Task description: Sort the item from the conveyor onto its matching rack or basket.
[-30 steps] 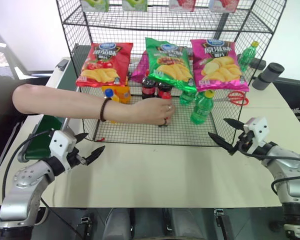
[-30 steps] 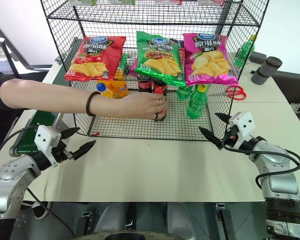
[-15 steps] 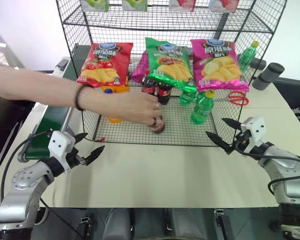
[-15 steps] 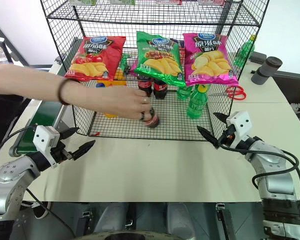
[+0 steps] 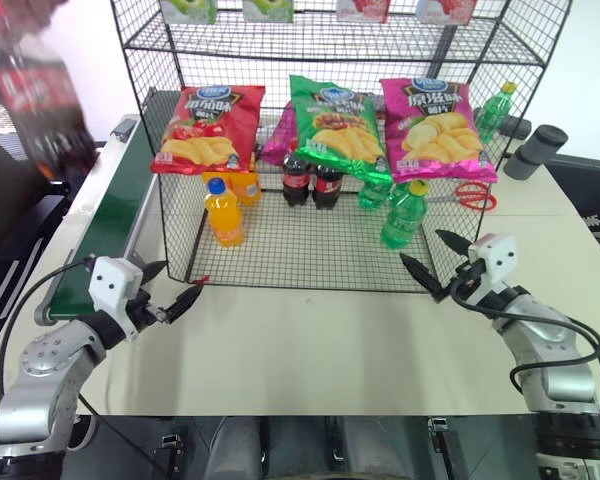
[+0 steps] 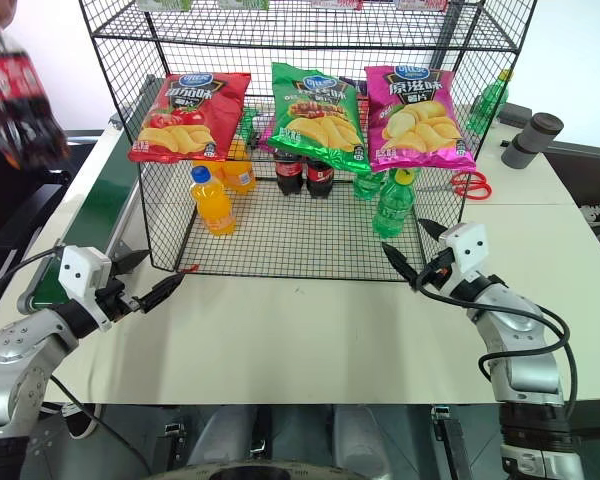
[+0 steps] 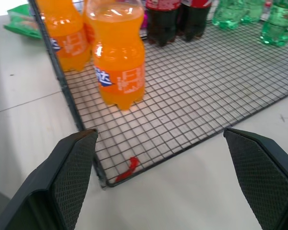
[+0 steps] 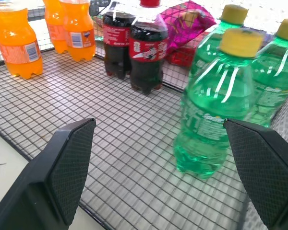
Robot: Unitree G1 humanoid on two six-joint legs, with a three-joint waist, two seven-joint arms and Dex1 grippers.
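Cola bottle [image 5: 30, 95]: blurred, held aloft at the far left above the conveyor [image 5: 110, 235]; the hand on it is cut off by the frame edge.
Handling: likely light, stiff plastic, smooth and round, so slippery; best gripped across the labelled waist.
Left tool [image 5: 170, 296]: open, empty, over the desk [image 5: 320, 340] near the rack's left corner.
Right tool [image 5: 435, 265]: open, empty, by the right corner.
Rack [image 5: 280, 255]: holds two colas [image 8: 134, 52], orange bottles [image 7: 117, 62], green bottles [image 8: 216, 105].
Hard to tell: the cola's cap.
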